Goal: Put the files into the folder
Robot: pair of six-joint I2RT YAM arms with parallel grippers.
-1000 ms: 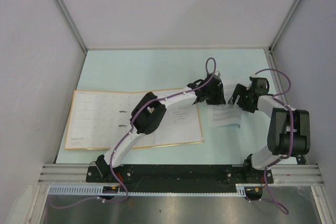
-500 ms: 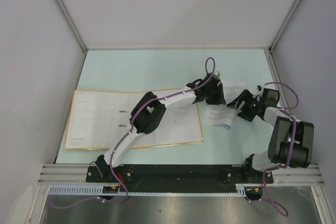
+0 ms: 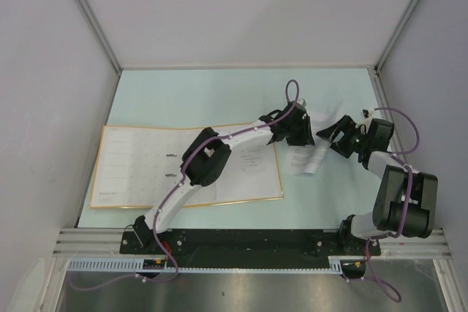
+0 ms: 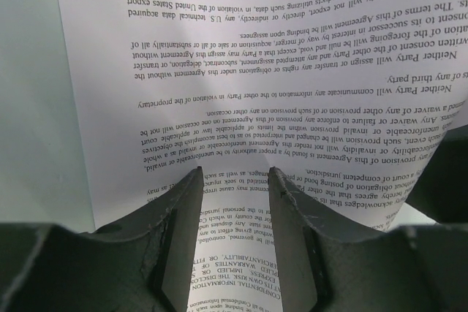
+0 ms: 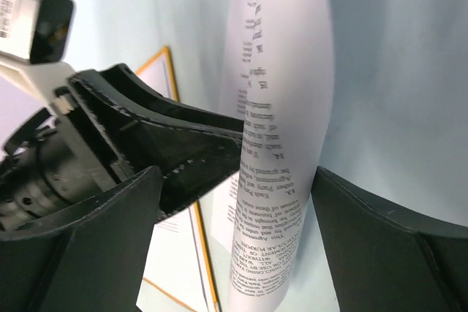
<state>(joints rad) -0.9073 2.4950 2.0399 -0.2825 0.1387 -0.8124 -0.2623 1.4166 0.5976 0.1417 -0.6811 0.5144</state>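
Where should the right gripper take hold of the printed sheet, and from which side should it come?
Probably at the free edge of the sheet that faces the right gripper, coming in from the right. The sheet stands curled, edge-on between that gripper's open fingers, so one finger can close on each face. The left gripper is at the opposite side.

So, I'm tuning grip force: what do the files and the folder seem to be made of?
The files: thin matte white paper, judging by the printed text and how the sheet curls upright. The folder: looks like stiff flat board, orange-yellow at the edges, whitish inside; cardboard or plastic, I cannot tell.
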